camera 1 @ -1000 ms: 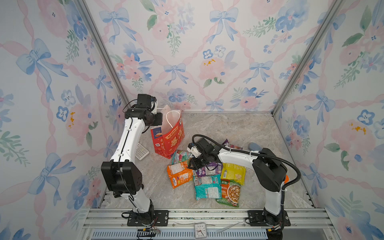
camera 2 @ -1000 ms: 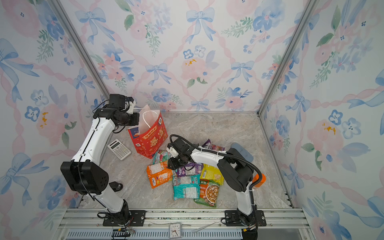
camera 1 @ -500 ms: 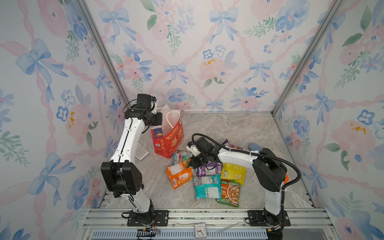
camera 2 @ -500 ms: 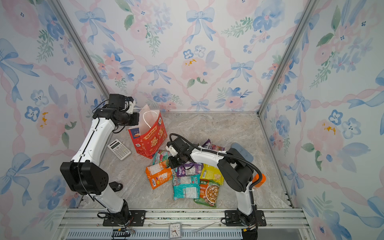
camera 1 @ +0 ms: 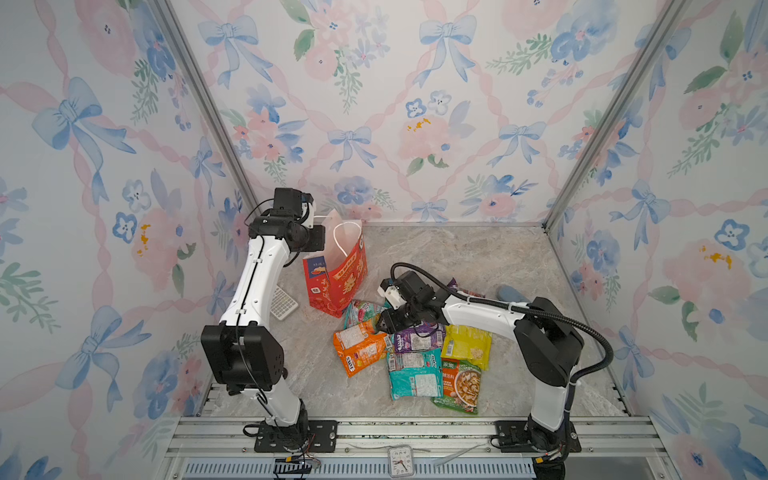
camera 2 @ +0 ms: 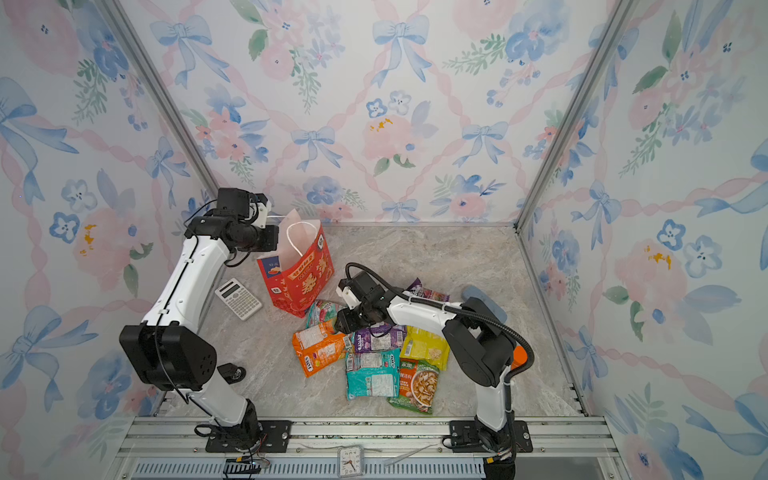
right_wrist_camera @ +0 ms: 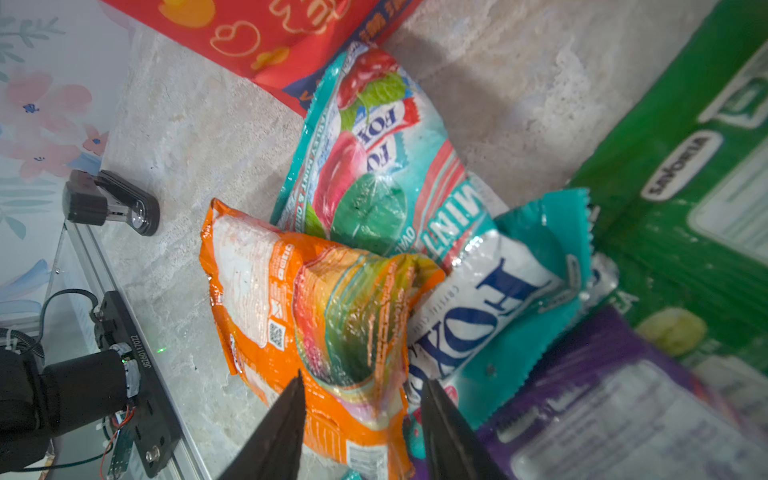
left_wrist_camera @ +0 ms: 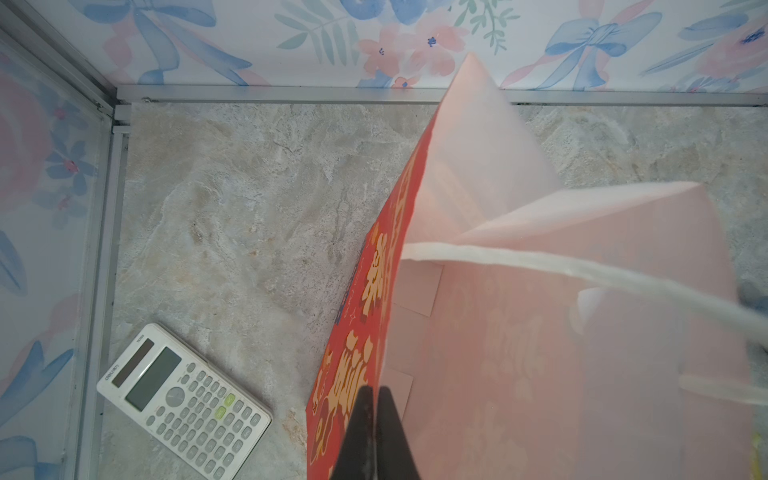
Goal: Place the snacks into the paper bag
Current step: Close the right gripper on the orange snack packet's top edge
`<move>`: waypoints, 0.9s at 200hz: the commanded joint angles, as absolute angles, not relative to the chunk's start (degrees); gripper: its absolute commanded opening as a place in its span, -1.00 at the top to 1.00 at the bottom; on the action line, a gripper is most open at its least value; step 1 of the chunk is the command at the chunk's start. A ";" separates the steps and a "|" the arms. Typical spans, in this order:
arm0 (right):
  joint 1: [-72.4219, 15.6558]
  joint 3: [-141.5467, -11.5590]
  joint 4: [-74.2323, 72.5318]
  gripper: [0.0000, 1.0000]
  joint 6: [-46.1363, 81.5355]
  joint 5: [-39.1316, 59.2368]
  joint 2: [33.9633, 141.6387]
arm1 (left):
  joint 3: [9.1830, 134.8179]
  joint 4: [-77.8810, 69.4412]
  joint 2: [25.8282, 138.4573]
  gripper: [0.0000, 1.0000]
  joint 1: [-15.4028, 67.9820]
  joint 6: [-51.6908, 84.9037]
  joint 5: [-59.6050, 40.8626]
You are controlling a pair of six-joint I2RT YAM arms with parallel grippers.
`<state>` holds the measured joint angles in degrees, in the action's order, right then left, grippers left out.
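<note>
The red paper bag (camera 1: 340, 278) (camera 2: 301, 276) stands open at the back left, its white inside (left_wrist_camera: 540, 332) showing. My left gripper (left_wrist_camera: 374, 390) (camera 1: 321, 243) is shut on the bag's rim. The snacks lie in a heap in front of the bag: an orange packet (camera 1: 359, 347) (right_wrist_camera: 266, 299), a teal fruit-print packet (camera 1: 361, 309) (right_wrist_camera: 374, 158), then purple (camera 1: 417, 338), teal (camera 1: 415, 374), yellow (camera 1: 467, 345) and green (camera 1: 459, 384) packets. My right gripper (right_wrist_camera: 362, 380) (camera 1: 380, 324) is open, with a finger on either side of the orange packet's end.
A white calculator (camera 1: 284, 303) (left_wrist_camera: 183, 399) lies left of the bag by the wall. A pale blue case (camera 1: 513, 294) sits behind the right arm. A small black object (camera 2: 230, 372) (right_wrist_camera: 110, 203) lies near the left arm's base. A small clock (camera 1: 402, 459) rests on the front rail.
The right wrist has shifted only slightly over the packets. The left arm and the bag have not moved.
</note>
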<state>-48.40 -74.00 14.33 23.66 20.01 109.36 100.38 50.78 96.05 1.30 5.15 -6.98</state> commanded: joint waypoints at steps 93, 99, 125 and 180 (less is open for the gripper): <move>-50.10 -72.76 7.41 -0.14 30.48 24.69 115.39 | 99.42 51.39 94.72 1.00 0.93 5.69 -8.34; -50.13 -72.74 7.03 -0.09 30.82 24.86 115.57 | 99.46 51.34 94.75 1.00 0.98 5.72 -8.28; -50.01 -72.55 6.09 0.36 31.46 24.85 115.45 | 99.41 51.33 94.66 1.00 0.97 5.76 -8.59; -45.45 -69.10 6.69 0.84 30.97 21.13 111.15 | 99.42 51.33 94.44 1.00 0.97 5.72 -9.39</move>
<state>-48.56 -71.33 5.37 31.20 24.47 113.73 100.29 50.78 96.05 1.30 5.17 -7.90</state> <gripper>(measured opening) 0.099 0.048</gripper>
